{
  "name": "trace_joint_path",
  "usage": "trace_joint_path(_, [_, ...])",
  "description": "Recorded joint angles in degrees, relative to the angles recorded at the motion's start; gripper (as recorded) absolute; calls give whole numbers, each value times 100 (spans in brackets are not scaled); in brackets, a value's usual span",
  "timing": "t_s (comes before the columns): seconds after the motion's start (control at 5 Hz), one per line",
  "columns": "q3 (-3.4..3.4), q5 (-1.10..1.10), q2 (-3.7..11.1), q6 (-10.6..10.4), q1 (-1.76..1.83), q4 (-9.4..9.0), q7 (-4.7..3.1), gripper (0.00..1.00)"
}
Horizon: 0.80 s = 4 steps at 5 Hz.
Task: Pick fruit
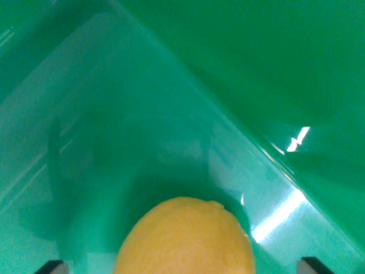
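A glossy green plastic bin (171,114) is filling almost the whole wrist view, its floor stretching from the near edge toward the far left and one smooth wall rising along the right. The crease where floor and wall are meeting is running diagonally from the far middle down to the near right, with bright glare sitting on it.

A yellow lemon (185,240) is lying on the bin floor at the near centre of the view, cut off by the bottom edge, its small nub pointing to the far right. It is sitting close to the wall crease but apart from it, and casting a dark shadow around itself.

Two small dark fingertips of the gripper (182,268) are peeking in at the near left and near right corners, standing well apart with the lemon between them, so the pincer is looking spread and not touching the fruit.

The step in hand seems to be holding the gripper open over the lemon. Grasping it well probably means keeping the fruit centred, lowering until the fingers are flanking its widest part, then squeezing gently, since the round skin may be rolling or slipping. The right wall is the one obstacle near the right finger; nothing else is showing in the bin
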Motion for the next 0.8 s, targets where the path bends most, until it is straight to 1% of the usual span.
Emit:
trace_joint_path(0.6, [0, 0, 0, 0, 0, 0, 0, 0])
trace_joint_path(0.8, [0, 0, 0, 0, 0, 0, 0, 100])
